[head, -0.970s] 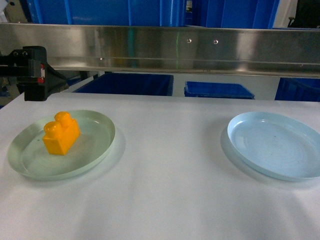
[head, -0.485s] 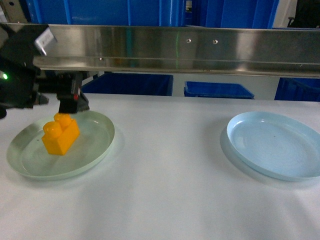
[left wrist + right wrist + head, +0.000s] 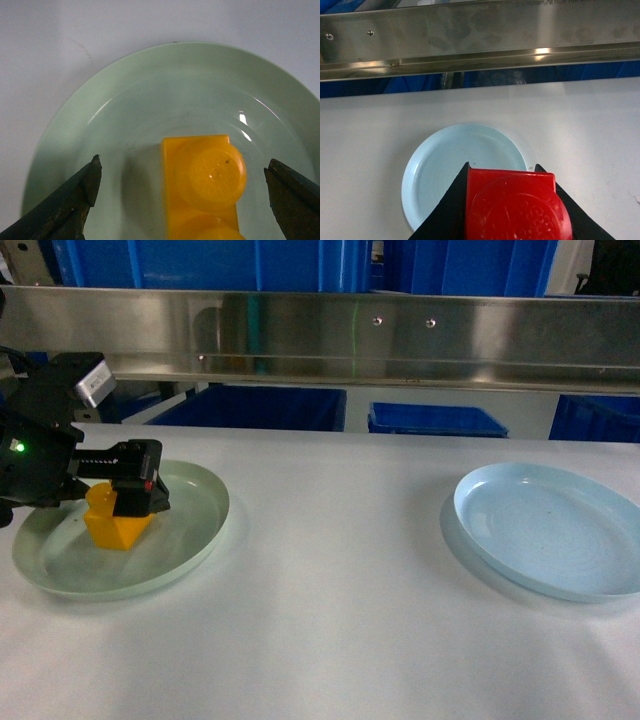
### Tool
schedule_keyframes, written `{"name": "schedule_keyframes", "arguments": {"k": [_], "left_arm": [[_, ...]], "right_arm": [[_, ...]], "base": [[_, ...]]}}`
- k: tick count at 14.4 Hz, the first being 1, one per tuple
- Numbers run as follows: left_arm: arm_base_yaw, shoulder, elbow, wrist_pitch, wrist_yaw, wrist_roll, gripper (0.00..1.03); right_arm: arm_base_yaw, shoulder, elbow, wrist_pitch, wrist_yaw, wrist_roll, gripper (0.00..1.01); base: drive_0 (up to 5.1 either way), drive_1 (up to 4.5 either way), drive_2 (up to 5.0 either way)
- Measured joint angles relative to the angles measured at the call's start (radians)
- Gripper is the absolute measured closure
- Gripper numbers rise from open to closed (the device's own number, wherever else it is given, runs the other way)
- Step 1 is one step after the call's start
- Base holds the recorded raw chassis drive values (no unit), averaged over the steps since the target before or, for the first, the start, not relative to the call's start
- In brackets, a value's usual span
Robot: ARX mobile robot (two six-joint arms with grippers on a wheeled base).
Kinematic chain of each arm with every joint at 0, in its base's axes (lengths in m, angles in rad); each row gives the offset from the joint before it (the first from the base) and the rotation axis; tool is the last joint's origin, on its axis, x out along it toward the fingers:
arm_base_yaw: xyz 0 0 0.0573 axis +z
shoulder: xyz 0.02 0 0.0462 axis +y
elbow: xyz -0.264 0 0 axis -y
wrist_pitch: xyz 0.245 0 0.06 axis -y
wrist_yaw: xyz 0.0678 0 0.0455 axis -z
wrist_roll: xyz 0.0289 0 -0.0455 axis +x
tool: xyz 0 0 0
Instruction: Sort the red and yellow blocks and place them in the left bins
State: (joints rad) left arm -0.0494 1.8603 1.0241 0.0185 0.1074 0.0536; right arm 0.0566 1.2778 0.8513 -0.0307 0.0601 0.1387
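Note:
An orange-yellow two-stud brick (image 3: 115, 527) stands on a pale green plate (image 3: 192, 510) at the table's left. My left gripper (image 3: 128, 506) is lowered over it, open. In the left wrist view the brick (image 3: 202, 195) sits between the wide-apart fingers, nearer the right one, touching neither, so my left gripper (image 3: 182, 165) holds nothing. In the right wrist view my right gripper (image 3: 503, 167) is shut on the red block (image 3: 512, 205), above a pale blue plate (image 3: 450, 160). That gripper is out of the head view. Blue bins (image 3: 250, 408) stand behind the table.
The pale blue plate (image 3: 550, 530) lies on the white table at right. A steel rail (image 3: 380, 335) runs across above the table's far edge. More blue crates (image 3: 437, 420) sit beyond it, and others show above the rail.
My left arm has come in from the table's far left edge and dropped down over the green plate, its open fingers now on either side of the yellow brick. The brick has not moved.

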Motion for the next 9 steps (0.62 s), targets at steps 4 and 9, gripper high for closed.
{"name": "schedule_keyframes", "arguments": {"k": [4, 9], "left_arm": [[-0.006, 0.053, 0.002, 0.019, -0.033, 0.063, 0.09], [0.021, 0.039, 0.002, 0.056, -0.031, 0.112, 0.7]], "right_arm": [[0.0, -0.002, 0.0, 0.0, 0.0, 0.0, 0.74], [0.0, -0.002, 0.0, 0.0, 0.0, 0.0, 0.74]], "base": [[0.0, 0.0, 0.0], [0.0, 0.0, 0.0]]}}
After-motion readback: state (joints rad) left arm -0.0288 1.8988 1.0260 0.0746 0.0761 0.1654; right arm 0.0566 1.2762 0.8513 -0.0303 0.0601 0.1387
